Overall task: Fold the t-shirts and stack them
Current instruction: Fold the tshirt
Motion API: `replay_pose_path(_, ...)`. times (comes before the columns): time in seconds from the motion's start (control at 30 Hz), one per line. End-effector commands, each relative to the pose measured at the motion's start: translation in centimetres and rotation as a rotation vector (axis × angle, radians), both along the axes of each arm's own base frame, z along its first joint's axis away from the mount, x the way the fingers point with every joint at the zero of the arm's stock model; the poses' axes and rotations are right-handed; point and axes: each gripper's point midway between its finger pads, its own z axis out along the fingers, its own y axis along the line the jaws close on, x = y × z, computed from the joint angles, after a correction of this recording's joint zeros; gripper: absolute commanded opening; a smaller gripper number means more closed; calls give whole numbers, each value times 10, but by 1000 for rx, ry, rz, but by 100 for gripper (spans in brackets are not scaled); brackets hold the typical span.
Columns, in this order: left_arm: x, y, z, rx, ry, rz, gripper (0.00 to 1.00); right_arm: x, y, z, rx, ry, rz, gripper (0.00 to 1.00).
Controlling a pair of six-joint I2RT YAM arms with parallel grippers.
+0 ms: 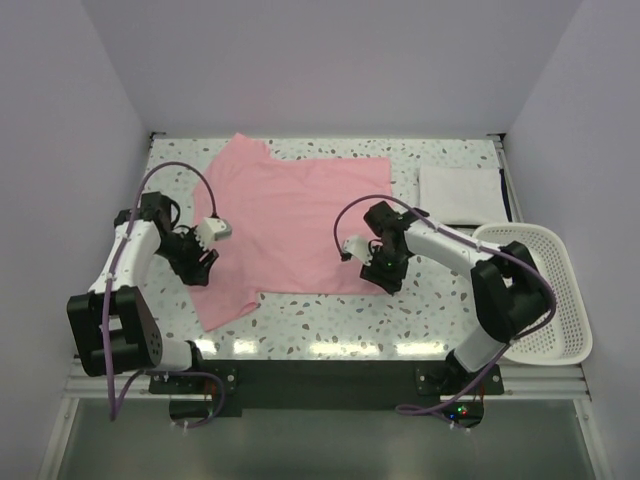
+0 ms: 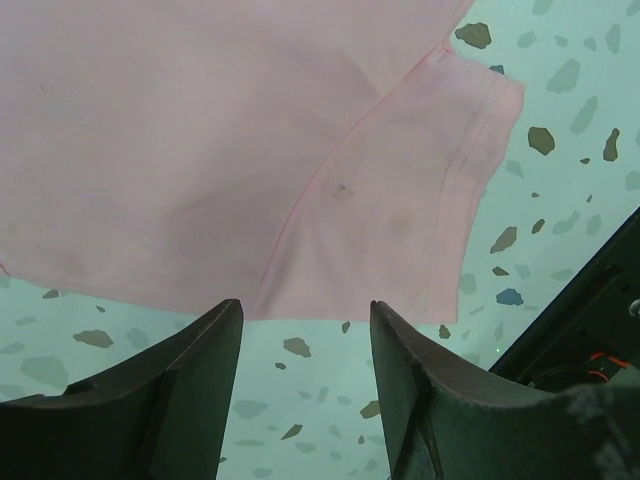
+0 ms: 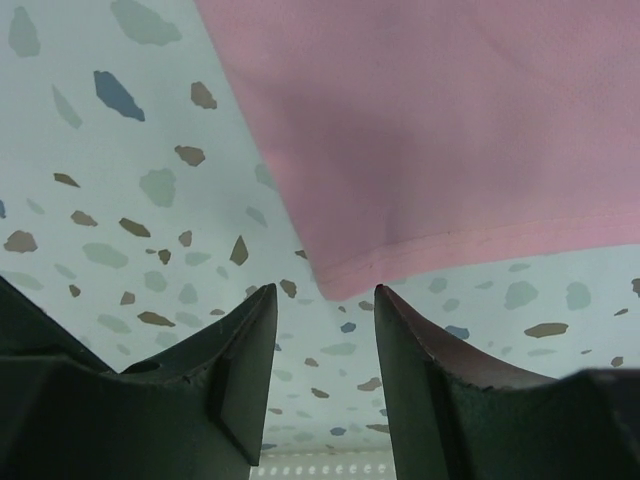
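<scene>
A pale pink t-shirt (image 1: 290, 220) lies spread flat on the speckled table, its sleeves at the far left and near left. A white t-shirt folded into a rectangle (image 1: 460, 193) lies at the far right. My left gripper (image 1: 200, 265) is open and empty, just off the shirt's left edge by the near sleeve (image 2: 420, 210). My right gripper (image 1: 378, 272) is open and empty, hovering at the shirt's near right hem corner (image 3: 345, 280). Neither gripper's fingers touch the cloth.
A white perforated plastic basket (image 1: 540, 295) stands at the right edge of the table, next to my right arm. White walls close in the table on the left, back and right. Bare speckled tabletop (image 1: 330, 325) runs along the near edge.
</scene>
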Motion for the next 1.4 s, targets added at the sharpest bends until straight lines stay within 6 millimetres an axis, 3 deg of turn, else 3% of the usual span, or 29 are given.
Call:
replay_pose_path(0.0,-4,2,4,-18,-16,-11,58,15,4,-9,9,-58,7,47)
replay_pose_path(0.27,-16,9,-4,37,-59,-77,58,7,-3,-43,-32,-63,13,40)
replay_pose_path(0.37,-41,14,-23,91,-56,-168,58,8,-7,-50,-51,-62,10,34)
replay_pose_path(0.57,-62,23,-36,173,-69,-290,58,8,-7,-52,-57,-60,10,24)
replay_pose_path(0.67,-67,19,-40,158,-61,-315,58,9,-6,-52,-52,-60,7,22)
replay_pose_path(0.8,-80,16,-61,178,-22,-373,58,9,-4,-51,-45,-56,-6,22)
replay_pose_path(1.07,-84,0,-78,178,-41,-495,57,11,-5,-51,-60,-53,-10,17)
replay_pose_path(1.2,-85,5,-91,234,-41,-530,56,13,-3,-51,-59,-50,-19,17)
replay_pose_path(1.3,-85,8,-98,256,-40,-536,47,15,-1,-49,-57,-53,-22,15)
replay_pose_path(1.37,-87,10,-98,260,-37,-540,33,15,0,-46,-55,-47,-21,11)
